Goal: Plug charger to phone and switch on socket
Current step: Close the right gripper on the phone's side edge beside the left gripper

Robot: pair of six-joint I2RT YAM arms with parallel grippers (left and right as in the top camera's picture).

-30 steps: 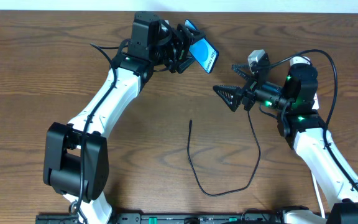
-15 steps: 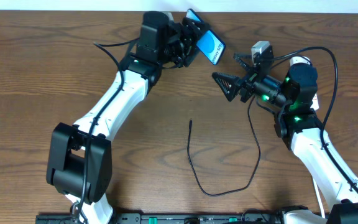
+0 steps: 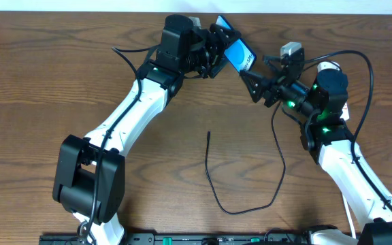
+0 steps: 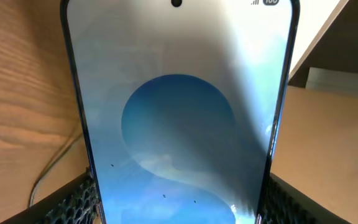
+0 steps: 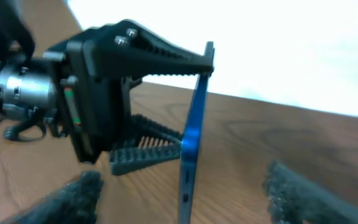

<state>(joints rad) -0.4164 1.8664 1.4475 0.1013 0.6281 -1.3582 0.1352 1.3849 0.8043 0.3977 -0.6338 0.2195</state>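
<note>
My left gripper point(image 3: 218, 52) is shut on the phone point(image 3: 238, 54), holding it off the table near the far edge. In the left wrist view the blue screen point(image 4: 179, 124) fills the frame between both fingers point(image 4: 67, 200). My right gripper point(image 3: 254, 68) stands open around the phone's free end. From the right wrist the phone point(image 5: 191, 137) is edge-on, with a gap to each blurred finger point(image 5: 73, 199). The charger point(image 3: 278, 170) lies in a loop on the table, its plug tip point(image 3: 208, 135) free and in neither gripper. The socket is out of view.
Brown wooden table point(image 3: 33, 102) with a pale wall along its far edge point(image 3: 80, 7). A black cable arcs over the right arm point(image 3: 366, 75). Both arms reach in from the near edge towards the far middle.
The left arm has carried the phone to the right, towards the right gripper. The right gripper has moved up to the phone's end, and its jaws have narrowed a little.
</note>
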